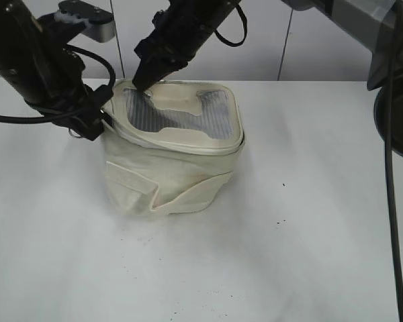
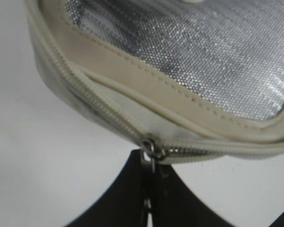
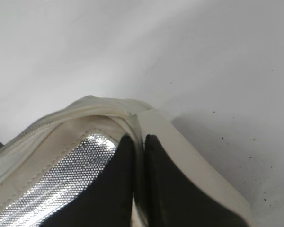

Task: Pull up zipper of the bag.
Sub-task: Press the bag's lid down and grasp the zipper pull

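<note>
bag (image 1: 171, 157): cream, boxy, upright mid-counter (image 1: 302, 235), lid tilted | zipper (image 2: 92, 97): track along lid rim, silver pull (image 2: 150, 151) at near-left corner | left end effector (image 2: 149, 189): clamped on that pull, at the bag's left side | right end effector (image 3: 138, 156): pinched shut on the lid's cream edge, far-left corner

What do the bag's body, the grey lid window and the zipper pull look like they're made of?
The bag body looks like cream leatherette, smooth and softly creased, with stitched edging; it could be coated fabric. The lid window looks like silvery grey mesh or embossed sheet, with a fine honeycomb sheen. The zipper has cream tape with small teeth; its pull looks like shiny silver metal, pinched by the left gripper.
</note>
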